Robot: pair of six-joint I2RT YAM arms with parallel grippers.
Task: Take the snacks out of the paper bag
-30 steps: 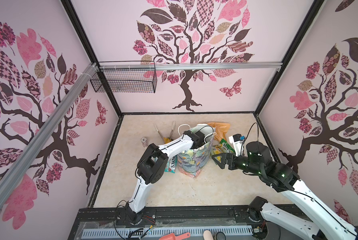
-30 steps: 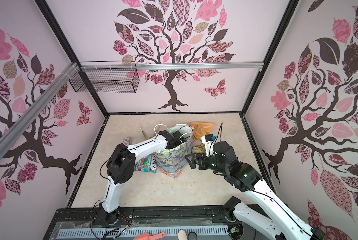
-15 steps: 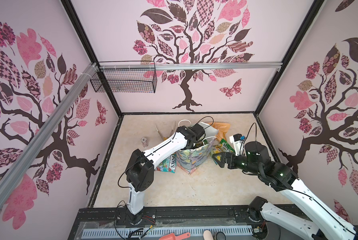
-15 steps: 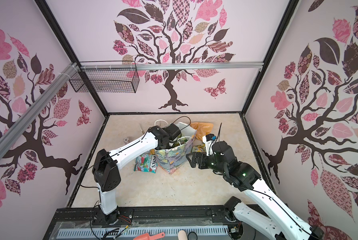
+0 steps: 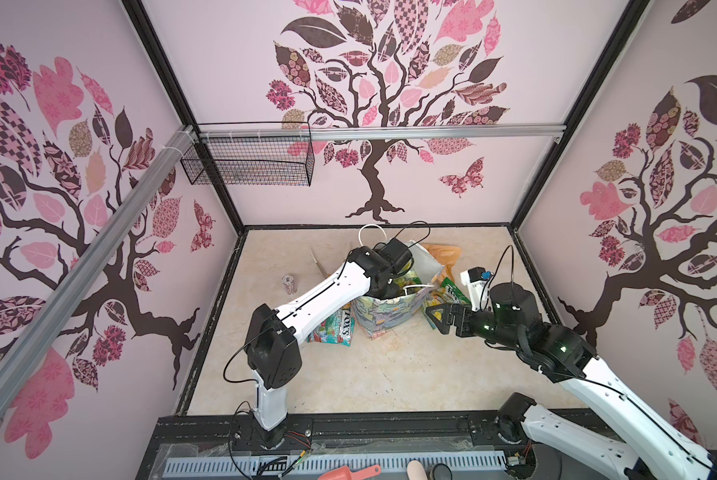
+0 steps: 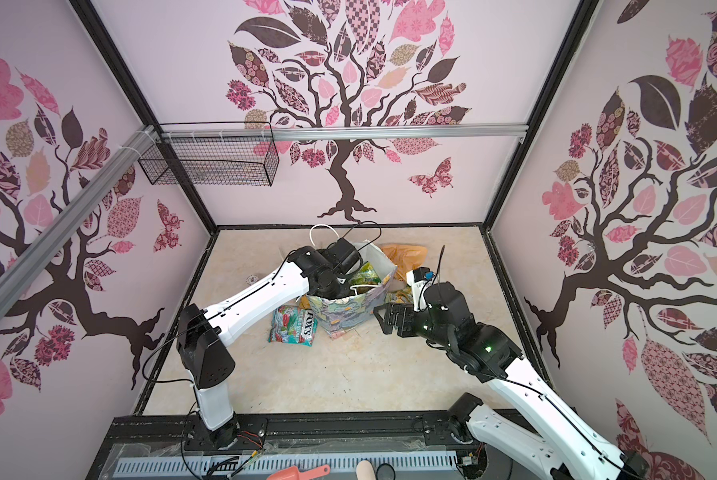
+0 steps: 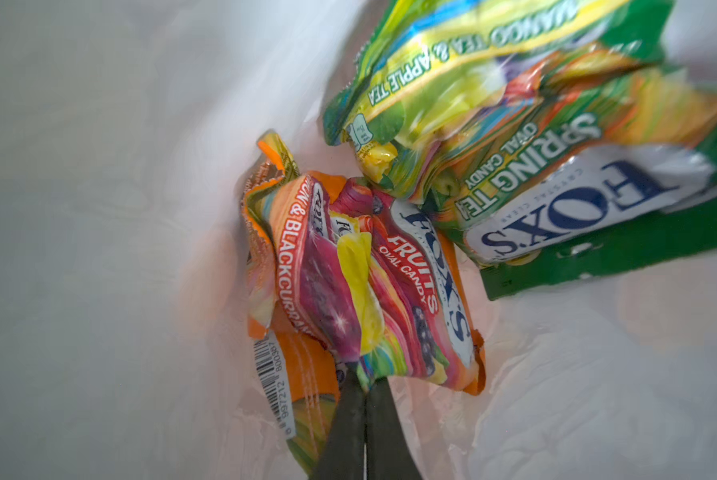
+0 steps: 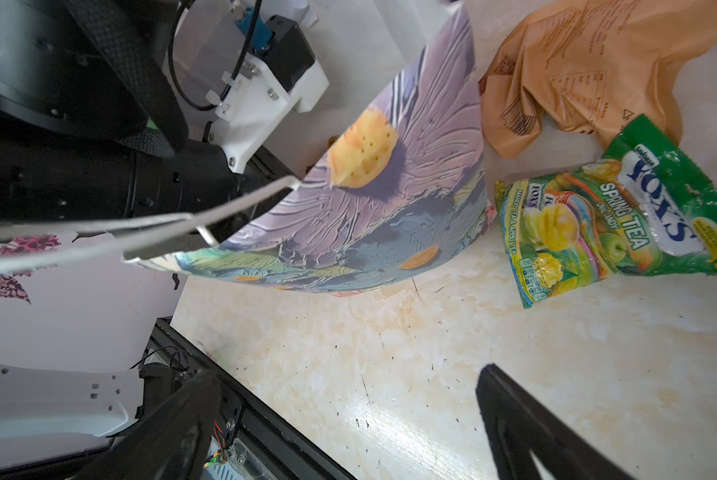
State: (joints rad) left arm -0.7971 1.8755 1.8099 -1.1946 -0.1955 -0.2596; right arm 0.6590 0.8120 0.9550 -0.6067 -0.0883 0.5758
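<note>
The bench (image 5: 390, 374) carries everything. The bag (image 5: 390, 318) stands mouth-up around its middle, a little toward the back edge, and shows in both top views (image 6: 342, 318).

My left arm reaches down into the bag's mouth. In the left wrist view my left pincer (image 7: 365, 384) is pressed together on the lower edge of the orange pouch (image 7: 390, 291), which is crumpled against the bag's white inner wall. The inner green pouch (image 7: 535, 174) lies just beside it, also in the bag and touching its upper end.

My right pincer (image 5: 439, 318) is spread wide, high over the bench near the bag's right side. Bare bench shows between its fingers (image 8: 514, 415).

The teal pouch (image 6: 294, 330) lies flat on the bench against the bag's left side, partly under my left arm. The outer green pouch (image 8: 597, 232) lies flat between the bag and the right edge. The tan pouch (image 8: 577, 62) sits just behind it, nearer the back edge.

A small crumpled wrapper (image 5: 289, 284) lies toward the left edge, well apart from the bag.
</note>
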